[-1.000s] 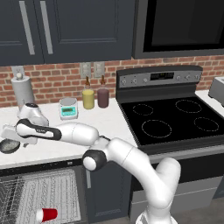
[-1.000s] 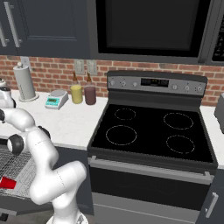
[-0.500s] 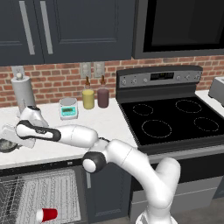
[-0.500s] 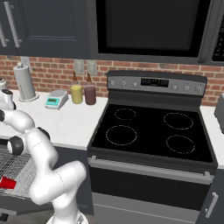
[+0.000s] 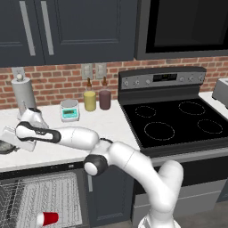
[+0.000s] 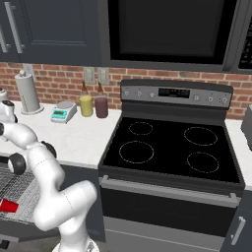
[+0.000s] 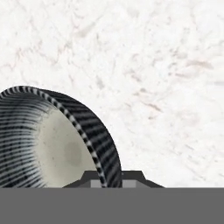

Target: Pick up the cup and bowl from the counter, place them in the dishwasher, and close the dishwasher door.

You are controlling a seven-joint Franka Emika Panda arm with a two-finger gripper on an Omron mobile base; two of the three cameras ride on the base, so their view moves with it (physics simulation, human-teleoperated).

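The claw [image 7: 105, 178] is clamped on the striped dark bowl's [image 7: 48, 140] rim; the left base view shows a red cup [image 5: 47, 218] in the rack.

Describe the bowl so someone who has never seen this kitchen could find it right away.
Start at the black stovetop and follow the white marbled counter to its far left, past the two bottles and the white-and-teal kitchen scale. There the end effector is shut on the rim of the bowl. It is the one shallow, round, dark striped dish with a pale inside; the red cup lies below in the dishwasher rack.
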